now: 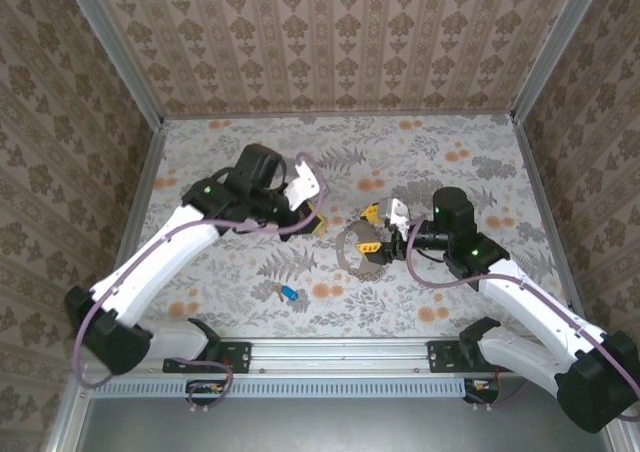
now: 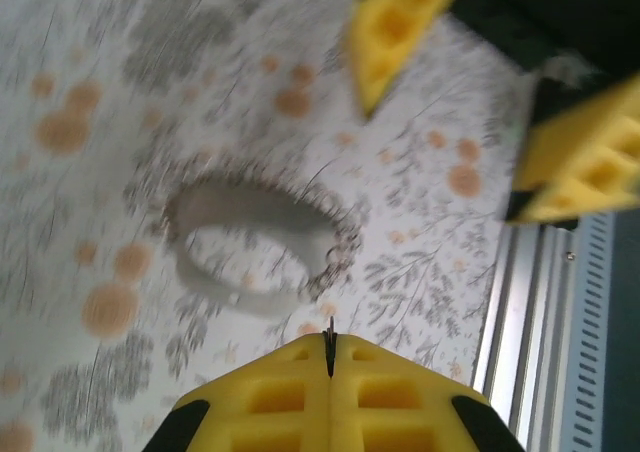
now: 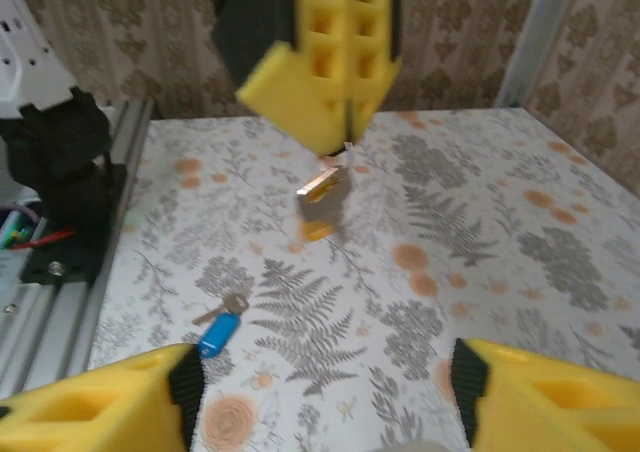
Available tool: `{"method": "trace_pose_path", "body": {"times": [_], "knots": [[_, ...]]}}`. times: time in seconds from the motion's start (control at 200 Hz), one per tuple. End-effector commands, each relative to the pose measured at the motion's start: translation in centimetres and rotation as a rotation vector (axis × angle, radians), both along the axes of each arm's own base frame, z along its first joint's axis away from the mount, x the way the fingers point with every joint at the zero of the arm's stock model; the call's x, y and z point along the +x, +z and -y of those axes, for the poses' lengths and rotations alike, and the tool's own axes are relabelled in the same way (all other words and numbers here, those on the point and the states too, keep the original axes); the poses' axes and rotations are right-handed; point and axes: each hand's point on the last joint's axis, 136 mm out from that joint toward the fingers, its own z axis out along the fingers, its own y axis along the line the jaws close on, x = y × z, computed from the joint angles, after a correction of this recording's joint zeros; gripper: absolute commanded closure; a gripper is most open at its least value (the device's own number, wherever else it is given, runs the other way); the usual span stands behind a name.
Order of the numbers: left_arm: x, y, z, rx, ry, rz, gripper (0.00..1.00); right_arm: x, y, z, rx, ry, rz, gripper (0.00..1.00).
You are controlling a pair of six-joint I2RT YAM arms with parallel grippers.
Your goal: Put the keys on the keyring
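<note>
My 2 pads (image 3: 90,397): matt yellow moulded plastic, grid-recessed. Lower left, blue-headed key (image 3: 218,334): glossy plastic head, bare metal blade. Table (image 3: 480,222): matt printed covering.

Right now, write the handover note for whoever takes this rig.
Left gripper: shut on the yellow key, which hangs below its pads.
Right gripper: open, empty, beside the keyring.
The keyring lies flat on the table between the two grippers. Blue key: loose on the table, apart from the keyring.
Done: one key is in hand.
Left: no key is on the keyring yet, so thread both.
</note>
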Motion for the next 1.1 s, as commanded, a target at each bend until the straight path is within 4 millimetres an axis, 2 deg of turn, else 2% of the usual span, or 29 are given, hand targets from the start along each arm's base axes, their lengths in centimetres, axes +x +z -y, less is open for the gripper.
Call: {"method": "trace_pose_path", "body": {"times": [0.0, 0.11, 0.3, 0.405, 0.55, 0.7, 1.1], "knots": [[-2.0, 3.2, 0.8, -0.184, -0.202, 0.245, 1.0, -1.8, 3.0, -1.4, 0.074, 0.14, 0.003, 0.43], [-3.3, 3.6, 0.9, -0.222, -0.275, 0.326, 1.0, -2.9, 3.3, -2.2, 0.043, 0.151, 0.054, 0.46], [-5.3, 2.4, 1.2, -0.175, -0.403, 0.398, 1.0, -4.4, 4.0, -2.6, 0.008, 0.168, 0.113, 0.56], [-6.0, 2.1, 1.7, -0.175, -0.455, 0.437, 1.0, -4.9, 3.3, -2.9, -0.048, 0.184, 0.124, 0.7], [-6.2, 1.9, 2.4, -0.177, -0.482, 0.451, 1.0, -4.6, 2.8, -3.3, -0.072, 0.159, 0.128, 0.74], [-6.3, 2.1, 2.9, -0.195, -0.492, 0.452, 1.0, -3.8, 2.7, -3.2, -0.07, 0.107, 0.145, 0.72], [-6.1, 2.7, 3.7, -0.235, -0.486, 0.439, 1.0, -4.0, 3.2, -3.4, -0.032, 0.114, 0.151, 0.81]]}}
